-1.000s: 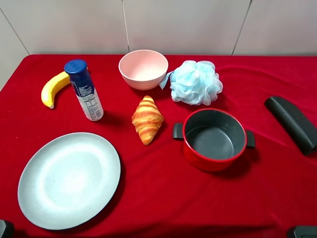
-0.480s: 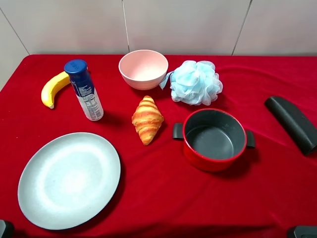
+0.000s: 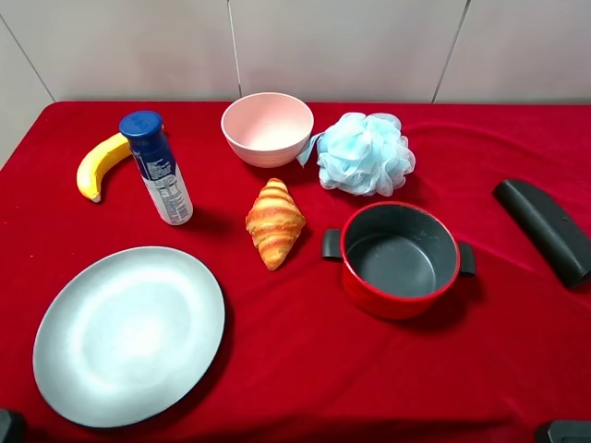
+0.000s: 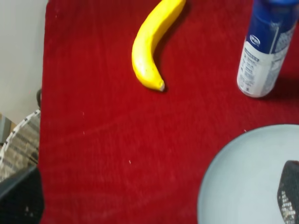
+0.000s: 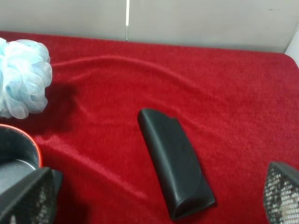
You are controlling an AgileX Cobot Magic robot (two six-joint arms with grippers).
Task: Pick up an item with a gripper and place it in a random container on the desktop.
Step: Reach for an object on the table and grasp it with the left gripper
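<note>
The white spray can (image 3: 157, 171) with a dark blue cap stands upright at the left back of the red-clothed desktop (image 3: 295, 369). It also shows in the left wrist view (image 4: 261, 56). The red pot (image 3: 400, 260) with a dark grey inside sits empty right of centre, and its rim shows in the right wrist view (image 5: 16, 158). My left gripper (image 4: 155, 198) is open and empty, high near the front left, apart from the can. My right gripper (image 5: 154, 200) is open and empty near the front right, its fingers (image 5: 28, 198) high above the desktop.
A banana (image 3: 100, 164) lies left of the can. A grey-blue plate (image 3: 129, 332) is at the front left, and a croissant (image 3: 274, 221) is in the middle of the desktop. A pink bowl (image 3: 267, 127) and a blue bath puff (image 3: 366, 153) are at the back. A flat black bar (image 3: 545, 229) lies at the right.
</note>
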